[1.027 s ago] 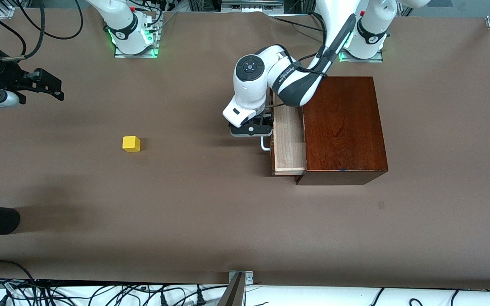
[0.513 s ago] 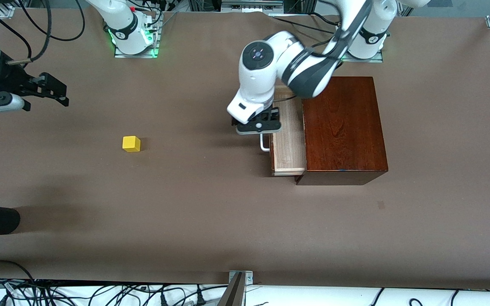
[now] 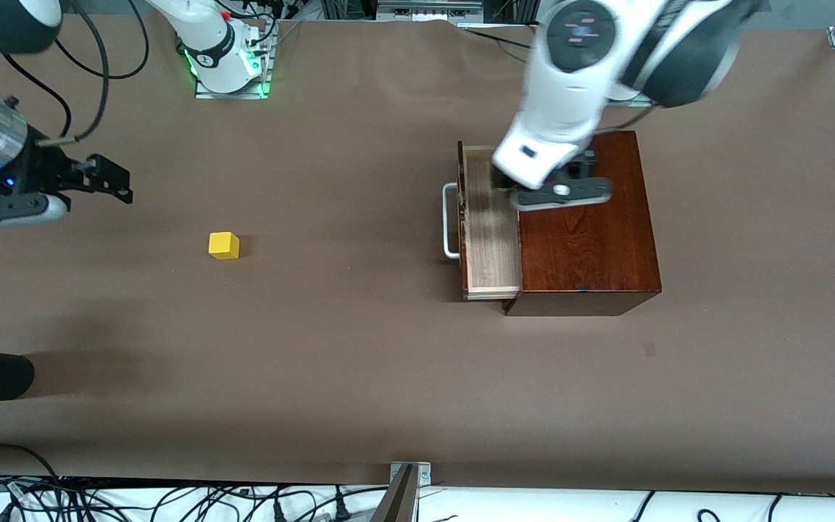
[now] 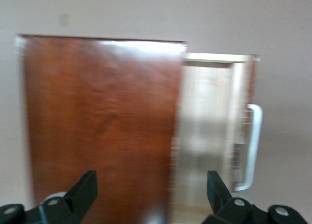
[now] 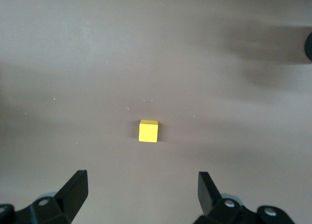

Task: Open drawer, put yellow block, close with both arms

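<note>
both grippers spread: left gripper (image 3: 559, 190) rose off handle (image 3: 450, 221) to over box (image 3: 584, 225); drawer (image 3: 490, 239) open; right gripper (image 3: 109, 181) neared yellow block (image 3: 224, 245).

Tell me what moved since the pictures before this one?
The left claw let go of the drawer handle, lifted away and now hangs open over the wooden box. The right claw, open, crept a little closer to the yellow block. The block didn't move, and the drawer stayed pulled out and empty.
</note>
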Controlling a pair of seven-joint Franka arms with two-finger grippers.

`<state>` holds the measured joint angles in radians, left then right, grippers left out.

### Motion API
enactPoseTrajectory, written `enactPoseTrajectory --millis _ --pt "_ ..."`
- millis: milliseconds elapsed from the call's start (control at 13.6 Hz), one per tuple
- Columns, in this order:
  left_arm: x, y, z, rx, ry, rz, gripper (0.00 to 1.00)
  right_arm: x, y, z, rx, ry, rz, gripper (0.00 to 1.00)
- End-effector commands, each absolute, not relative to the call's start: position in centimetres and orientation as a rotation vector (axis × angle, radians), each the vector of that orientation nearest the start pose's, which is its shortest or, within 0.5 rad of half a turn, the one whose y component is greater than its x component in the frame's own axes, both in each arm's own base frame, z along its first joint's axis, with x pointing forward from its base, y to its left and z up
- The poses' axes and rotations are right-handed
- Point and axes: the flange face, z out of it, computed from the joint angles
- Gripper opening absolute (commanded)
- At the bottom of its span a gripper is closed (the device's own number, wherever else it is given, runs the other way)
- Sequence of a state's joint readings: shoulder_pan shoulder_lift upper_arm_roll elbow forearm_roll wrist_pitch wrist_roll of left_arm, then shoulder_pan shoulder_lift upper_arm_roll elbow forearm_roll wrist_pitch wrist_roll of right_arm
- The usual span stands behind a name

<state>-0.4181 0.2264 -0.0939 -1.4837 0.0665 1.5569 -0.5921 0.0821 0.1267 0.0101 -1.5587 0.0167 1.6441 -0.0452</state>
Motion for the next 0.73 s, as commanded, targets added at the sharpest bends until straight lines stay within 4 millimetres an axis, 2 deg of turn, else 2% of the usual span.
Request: enactPoseTrajectory --millis 0,147,220,367,513,660 --pt "56.9 -21.1 56.0 -3.044 0.015 0.242 1.0 61.2 5.3 53.5 -3.11 -0.22 0.12 1.0" --pt "58.1 -15.7 57.0 -3.064 0.128 0.231 1.0 62.2 5.7 49.9 -3.103 -0.282 0.22 1.0" --pt "58.5 -13.5 57.4 -3.072 0.131 0.221 1.0 62.2 5.7 49.7 -3.103 -0.282 0.215 1.0" --pt "58.9 -9.4 58.4 -3.088 0.037 0.133 1.0 62.7 6.1 47.9 -3.101 -0.292 0.256 1.0" --pt "58.3 -6.2 59.0 -3.099 -0.036 0.006 1.0 63.1 6.3 46.7 -3.101 -0.288 0.242 1.0" --pt "56.7 -4.5 58.9 -3.094 0.001 0.007 1.0 62.4 8.7 44.3 -3.104 -0.311 0.262 1.0"
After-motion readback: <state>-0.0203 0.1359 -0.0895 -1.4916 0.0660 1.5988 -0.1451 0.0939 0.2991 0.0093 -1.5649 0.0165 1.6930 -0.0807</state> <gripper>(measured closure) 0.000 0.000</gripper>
